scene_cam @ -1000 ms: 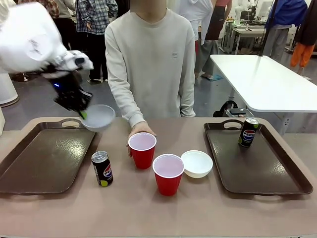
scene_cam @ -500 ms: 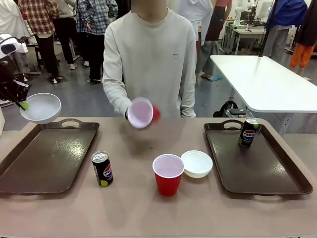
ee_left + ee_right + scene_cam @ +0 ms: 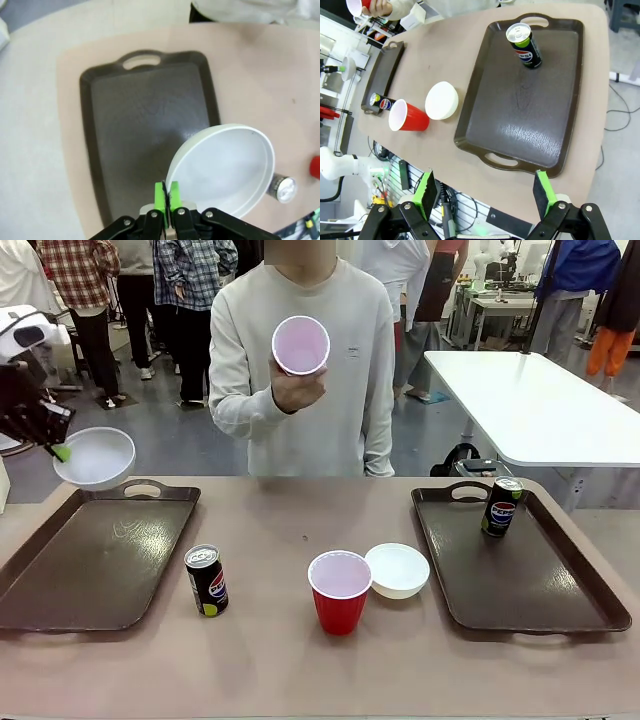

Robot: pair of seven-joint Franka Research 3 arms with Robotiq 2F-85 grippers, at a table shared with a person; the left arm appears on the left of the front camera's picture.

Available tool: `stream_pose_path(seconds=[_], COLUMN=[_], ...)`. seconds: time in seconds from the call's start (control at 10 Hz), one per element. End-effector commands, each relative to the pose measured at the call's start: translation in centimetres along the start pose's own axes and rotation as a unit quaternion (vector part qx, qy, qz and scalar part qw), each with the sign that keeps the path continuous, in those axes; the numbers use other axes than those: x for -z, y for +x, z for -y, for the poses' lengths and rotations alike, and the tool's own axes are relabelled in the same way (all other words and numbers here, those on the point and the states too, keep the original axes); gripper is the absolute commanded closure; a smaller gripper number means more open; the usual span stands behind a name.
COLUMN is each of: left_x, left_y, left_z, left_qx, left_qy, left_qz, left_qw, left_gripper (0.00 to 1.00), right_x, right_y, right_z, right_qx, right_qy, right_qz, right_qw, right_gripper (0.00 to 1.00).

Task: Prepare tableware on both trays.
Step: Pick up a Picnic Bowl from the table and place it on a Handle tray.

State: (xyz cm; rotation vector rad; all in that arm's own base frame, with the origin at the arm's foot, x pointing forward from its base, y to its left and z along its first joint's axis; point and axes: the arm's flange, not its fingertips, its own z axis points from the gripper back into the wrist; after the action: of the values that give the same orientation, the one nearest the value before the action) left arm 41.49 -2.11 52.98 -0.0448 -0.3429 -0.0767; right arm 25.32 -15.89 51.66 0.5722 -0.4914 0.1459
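White bowl, clamped by its rim in the left jaws, has swung out above the far edge of the left tray while the person's hand has lifted a red cup high beyond that tray, so neither is placed yet; the right jaws hang apart.

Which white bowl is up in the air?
The bowl pinched by its rim in the robot's left hand, near the left tray. The other bowl sits on the table beside the red cup.
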Motion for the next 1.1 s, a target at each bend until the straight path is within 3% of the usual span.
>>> stream_pose_path(seconds=[0.0,0.4,0.8,1.0], left_x=[3.1,9.1,13.9,13.9], left_y=[-0.3,-3.9,-6.0,-6.3], left_z=[-2.6,-5.7,-6.5,-6.4], left_qx=[0.001,-0.022,-0.007,0.0], left_qy=[-0.014,0.005,0.052,0.059], left_qz=[-0.044,-0.167,-0.202,-0.2], left_qw=[0.999,0.986,0.978,0.978], left_gripper=[0.96,0.96,0.96,0.96], right_x=[0.1,0.1,0.1,0.1], right_y=[0.0,0.0,0.0,0.0], right_z=[0.2,0.2,0.2,0.2], right_qx=[0.001,0.001,0.001,0.001], right_qy=[0.002,0.002,0.002,0.002], right_qz=[-0.001,-0.001,-0.001,-0.001], right_qw=[1.0,1.0,1.0,1.0], right_gripper=[0.0,0.0,0.0,0.0])
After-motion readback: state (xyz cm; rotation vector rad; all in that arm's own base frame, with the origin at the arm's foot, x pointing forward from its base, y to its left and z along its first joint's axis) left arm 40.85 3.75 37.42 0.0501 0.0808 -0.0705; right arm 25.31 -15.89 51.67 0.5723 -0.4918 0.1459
